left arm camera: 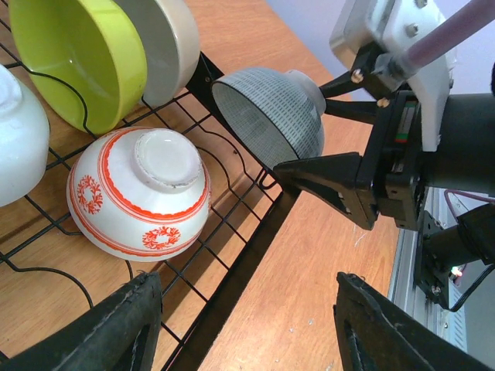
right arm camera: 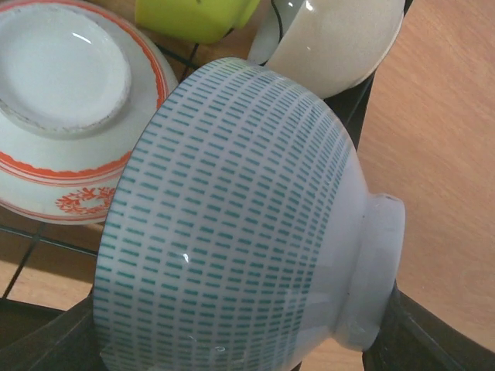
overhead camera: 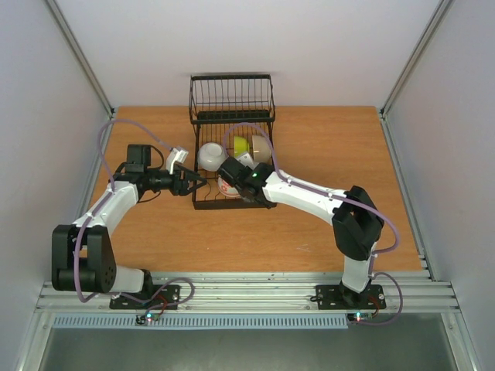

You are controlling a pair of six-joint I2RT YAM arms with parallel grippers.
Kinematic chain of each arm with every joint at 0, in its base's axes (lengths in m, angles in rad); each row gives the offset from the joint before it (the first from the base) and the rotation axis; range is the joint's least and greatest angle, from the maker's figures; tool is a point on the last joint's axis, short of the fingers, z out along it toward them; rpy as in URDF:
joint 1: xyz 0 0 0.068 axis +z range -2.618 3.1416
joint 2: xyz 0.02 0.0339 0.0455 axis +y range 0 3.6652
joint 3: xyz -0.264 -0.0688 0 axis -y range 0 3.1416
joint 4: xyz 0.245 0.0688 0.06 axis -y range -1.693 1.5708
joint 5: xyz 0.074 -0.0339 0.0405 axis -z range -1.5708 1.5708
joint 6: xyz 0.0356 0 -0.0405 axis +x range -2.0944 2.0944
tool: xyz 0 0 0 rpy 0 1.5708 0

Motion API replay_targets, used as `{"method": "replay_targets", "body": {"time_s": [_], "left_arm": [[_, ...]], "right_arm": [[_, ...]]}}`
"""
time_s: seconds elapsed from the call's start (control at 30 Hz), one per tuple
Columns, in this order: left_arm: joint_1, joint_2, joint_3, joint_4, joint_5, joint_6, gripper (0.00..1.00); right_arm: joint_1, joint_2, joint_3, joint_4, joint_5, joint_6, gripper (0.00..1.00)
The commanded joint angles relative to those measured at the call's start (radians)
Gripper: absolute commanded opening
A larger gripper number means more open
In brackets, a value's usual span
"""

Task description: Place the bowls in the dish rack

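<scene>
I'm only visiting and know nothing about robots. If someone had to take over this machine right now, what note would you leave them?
Left gripper: open and empty, beside the dish rack.
Right gripper: shut on the teal bowl, which it holds tilted at the rack's edge. I cannot tell whether the bowl touches the wires.
Done: four bowls are in the rack. The yellow-green bowl and cream bowl stand on edge, the red-patterned bowl lies upside down, and the white bowl sits next to them.
Left: seat the teal bowl in the rack, then release it.
</scene>
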Motion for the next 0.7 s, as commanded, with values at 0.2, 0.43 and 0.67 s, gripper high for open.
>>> {"method": "replay_targets", "body": {"time_s": [0.2,0.43,0.67], "left_arm": [[0.003,0.001,0.023,0.030,0.007,-0.004,0.62],[0.003,-0.001,0.023,0.030,0.007,-0.004,0.62],[0.003,-0.007,0.023,0.027,0.007,-0.003,0.62]], "right_arm": [[0.021,0.048,0.081,-0.113,0.080,-0.003,0.01],[0.021,0.081,0.110,-0.155,0.081,-0.012,0.01],[0.021,0.149,0.165,-0.201,0.077,-0.026,0.01]]}}
